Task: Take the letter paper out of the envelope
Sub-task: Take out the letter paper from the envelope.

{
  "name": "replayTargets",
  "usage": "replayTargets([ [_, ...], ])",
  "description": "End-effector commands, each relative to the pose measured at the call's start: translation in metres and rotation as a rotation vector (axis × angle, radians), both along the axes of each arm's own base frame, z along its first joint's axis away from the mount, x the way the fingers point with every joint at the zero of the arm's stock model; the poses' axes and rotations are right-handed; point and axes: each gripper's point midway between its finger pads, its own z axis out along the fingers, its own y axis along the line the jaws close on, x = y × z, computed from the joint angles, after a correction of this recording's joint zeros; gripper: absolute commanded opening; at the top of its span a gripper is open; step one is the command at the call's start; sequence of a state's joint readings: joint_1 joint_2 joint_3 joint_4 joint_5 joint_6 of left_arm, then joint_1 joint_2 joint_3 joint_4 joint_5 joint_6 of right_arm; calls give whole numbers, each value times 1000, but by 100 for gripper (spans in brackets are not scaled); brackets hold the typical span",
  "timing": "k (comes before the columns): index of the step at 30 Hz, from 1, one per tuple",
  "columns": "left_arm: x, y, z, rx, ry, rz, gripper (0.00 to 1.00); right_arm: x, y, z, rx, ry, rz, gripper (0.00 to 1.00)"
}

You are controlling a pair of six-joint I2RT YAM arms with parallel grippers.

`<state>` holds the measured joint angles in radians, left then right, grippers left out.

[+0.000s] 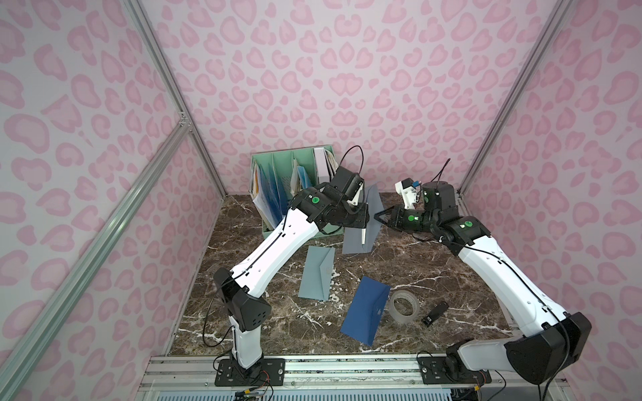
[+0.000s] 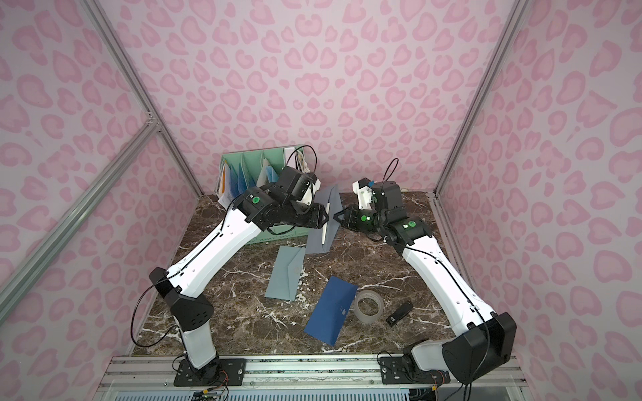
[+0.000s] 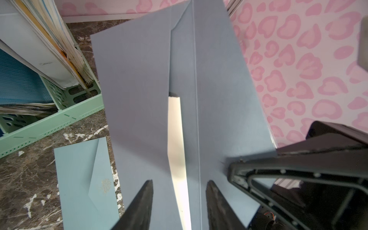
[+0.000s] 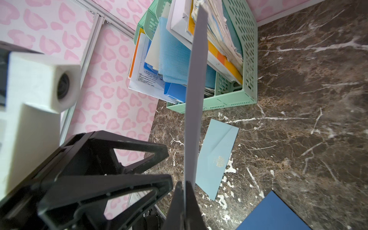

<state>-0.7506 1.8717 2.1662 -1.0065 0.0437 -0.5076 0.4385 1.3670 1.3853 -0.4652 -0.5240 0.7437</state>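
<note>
Upright grey envelope at the table's 12 o'clock, letter paper peeking out
The right gripper clamps the envelope's edge; the left gripper stands jaws apart astride the paper. Thin, light, floppy, probably slick: best pinched flat on its exposed strip.

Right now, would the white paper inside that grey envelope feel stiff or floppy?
Likely stiffish: the letter paper shows as a straight strip. Probably slides easily: the grey envelope gapes open. Seemingly light: the right gripper holds it by one edge.
</note>
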Motion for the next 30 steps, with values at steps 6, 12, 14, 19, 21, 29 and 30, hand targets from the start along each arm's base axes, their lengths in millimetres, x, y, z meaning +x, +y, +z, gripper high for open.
replayTargets([
  [6, 1, 6, -11, 80, -7, -11, 46, -3, 8, 9, 47, 6, 39, 0],
  [12, 1, 7, -19, 123, -8, -14, 45, -4, 11, 13, 62, 9, 46, 0],
  [14, 1, 5, -19, 122, -8, -19, 44, -4, 11, 12, 61, 15, 49, 0],
  [19, -1, 1, -22, 142, -6, -31, 42, -3, 13, 12, 61, 24, 50, 0],
  [21, -1, 2, -26, 155, 0, -31, 42, -3, 14, 13, 67, 24, 53, 0],
  [29, 2, 1, -30, 170, -3, -26, 37, -4, 15, 13, 79, 33, 62, 0],
  [30, 2, 1, -30, 170, -2, -26, 36, -4, 16, 13, 79, 34, 63, 0],
])
